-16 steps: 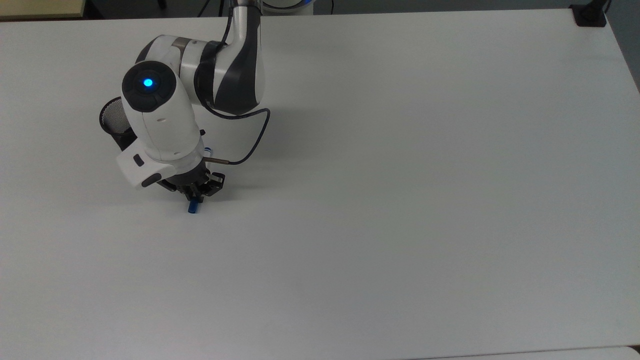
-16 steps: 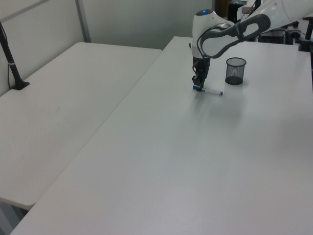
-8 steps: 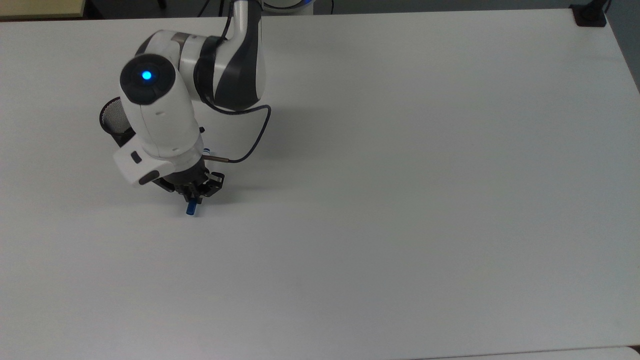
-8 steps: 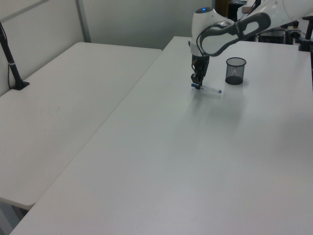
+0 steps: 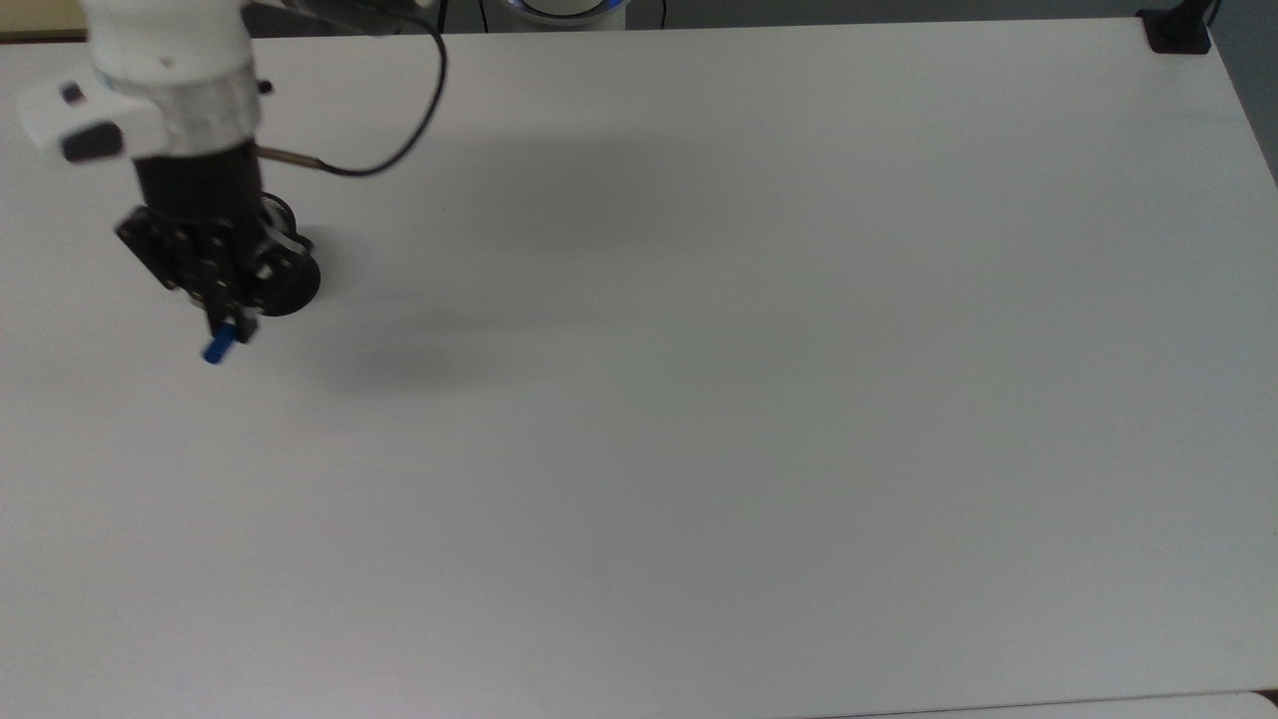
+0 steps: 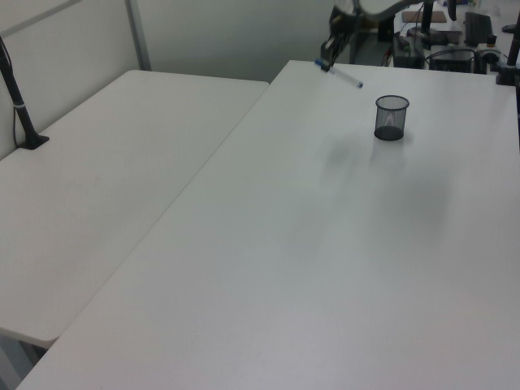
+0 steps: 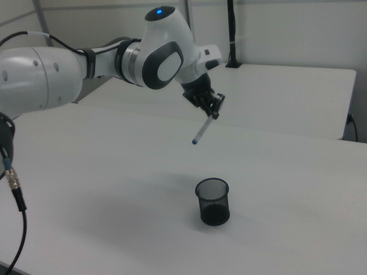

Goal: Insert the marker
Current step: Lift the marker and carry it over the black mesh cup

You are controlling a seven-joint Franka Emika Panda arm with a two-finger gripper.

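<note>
Lifted off the tabletop [image 7: 298, 172] moments ago, the marker [image 7: 203, 129] hangs tilted in the clenched pincer [image 7: 213, 109] above the mesh cup [image 7: 213, 201], ready for insertion.

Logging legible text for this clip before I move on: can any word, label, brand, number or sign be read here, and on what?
None can be read.
The marker, held in the pincer above the mesh cup, has a label band too small to read.
The arm and the table show no print.

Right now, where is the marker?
In the right view, the marker hangs tilted in the gripper, in the air above the black mesh cup.
</note>
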